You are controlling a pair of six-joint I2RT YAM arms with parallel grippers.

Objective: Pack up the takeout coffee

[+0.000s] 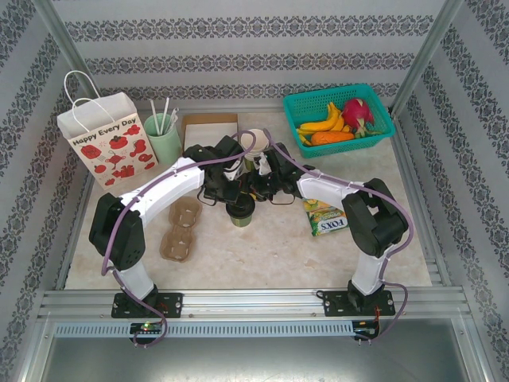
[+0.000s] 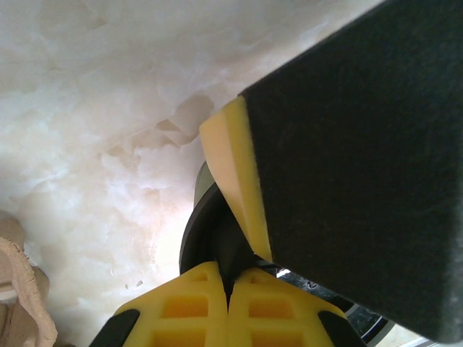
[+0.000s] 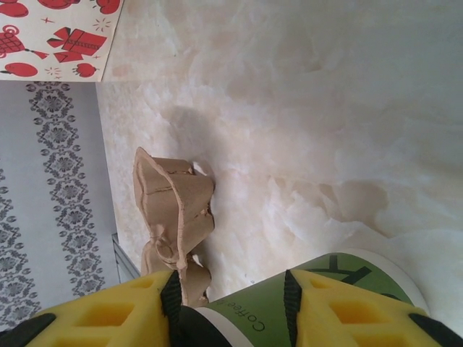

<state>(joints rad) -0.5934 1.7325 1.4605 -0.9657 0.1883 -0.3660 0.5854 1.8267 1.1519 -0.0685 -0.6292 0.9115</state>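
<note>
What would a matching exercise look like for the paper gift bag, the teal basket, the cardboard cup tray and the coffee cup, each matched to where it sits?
Things:
1. paper gift bag
2. teal basket
3. cardboard cup tray
4. coffee cup

Places:
A. far right corner
B. centre
C. far left corner
D. left of centre, on the near side

Pairs: 1-C, 2-A, 3-D, 4-B

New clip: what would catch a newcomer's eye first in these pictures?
Both arms meet at mid-table over the small dark green paper coffee cup, and the right gripper straddles it. After that, the eye goes to the white paper gift bag with red prints at back left and the teal plastic basket of fruit at back right.
</note>
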